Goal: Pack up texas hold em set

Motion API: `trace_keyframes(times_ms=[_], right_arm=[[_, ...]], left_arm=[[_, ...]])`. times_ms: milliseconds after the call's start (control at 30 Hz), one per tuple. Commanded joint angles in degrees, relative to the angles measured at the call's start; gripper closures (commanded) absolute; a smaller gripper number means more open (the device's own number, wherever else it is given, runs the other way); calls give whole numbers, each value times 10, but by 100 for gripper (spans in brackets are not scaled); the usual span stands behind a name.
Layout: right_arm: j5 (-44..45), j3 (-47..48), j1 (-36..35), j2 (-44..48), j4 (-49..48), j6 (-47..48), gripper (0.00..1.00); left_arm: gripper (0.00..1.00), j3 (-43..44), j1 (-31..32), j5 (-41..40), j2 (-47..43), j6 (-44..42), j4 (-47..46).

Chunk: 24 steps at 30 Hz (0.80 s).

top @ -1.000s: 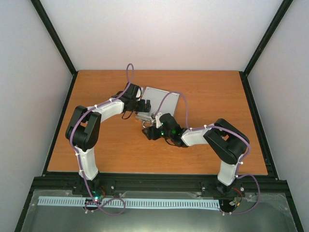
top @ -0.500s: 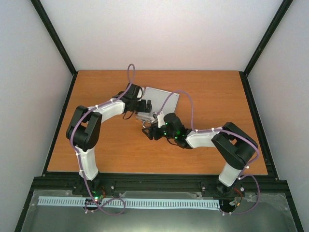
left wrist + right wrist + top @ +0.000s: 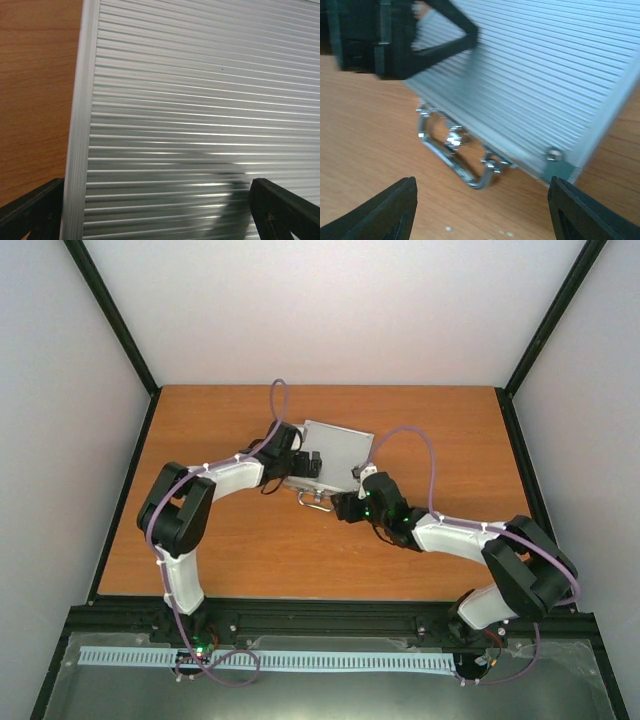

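Note:
The texas hold em set shows as a closed silver ribbed case (image 3: pixel 340 445) lying flat on the wooden table (image 3: pixel 450 430), its metal handle (image 3: pixel 316 501) on the near side. My left gripper (image 3: pixel 308 466) is open just above the lid near its left edge; the ribbed case (image 3: pixel 200 100) fills the left wrist view between the left gripper (image 3: pixel 157 217) fingers. My right gripper (image 3: pixel 345 506) is open and empty, low over the table just near of the case. In the right wrist view the handle (image 3: pixel 451 159) and a case corner lie ahead of the right gripper (image 3: pixel 482 212).
Black frame posts and white walls enclose the table on three sides. The left arm's black gripper body (image 3: pixel 390 40) sits over the case at the upper left of the right wrist view. Bare wood (image 3: pixel 200 530) lies to both sides and in front.
My right gripper has swung to the right, away from the handle's left end, and risen a little. The left gripper has shifted slightly right over the lid.

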<state>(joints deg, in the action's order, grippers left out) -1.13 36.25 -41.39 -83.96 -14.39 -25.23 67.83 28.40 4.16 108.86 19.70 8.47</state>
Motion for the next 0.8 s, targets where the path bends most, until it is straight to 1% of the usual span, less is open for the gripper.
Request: trace_keyframes(times_ms=[0, 300, 433, 633, 767], right_arm=[[64, 9, 21, 13, 77, -30, 27], [99, 21, 28, 25, 174, -76, 27], [136, 30, 28, 14, 212, -86, 27], [209, 93, 28, -50, 264, -80, 26], [228, 132, 35, -85, 264, -68, 26]], left_arm=[[0, -71, 31, 25, 22, 2, 109], [0, -136, 46, 40, 0, 23, 77], [0, -159, 46, 41, -10, 24, 65], [0, -173, 46, 48, -19, 23, 58], [0, -185, 46, 50, -31, 23, 54]])
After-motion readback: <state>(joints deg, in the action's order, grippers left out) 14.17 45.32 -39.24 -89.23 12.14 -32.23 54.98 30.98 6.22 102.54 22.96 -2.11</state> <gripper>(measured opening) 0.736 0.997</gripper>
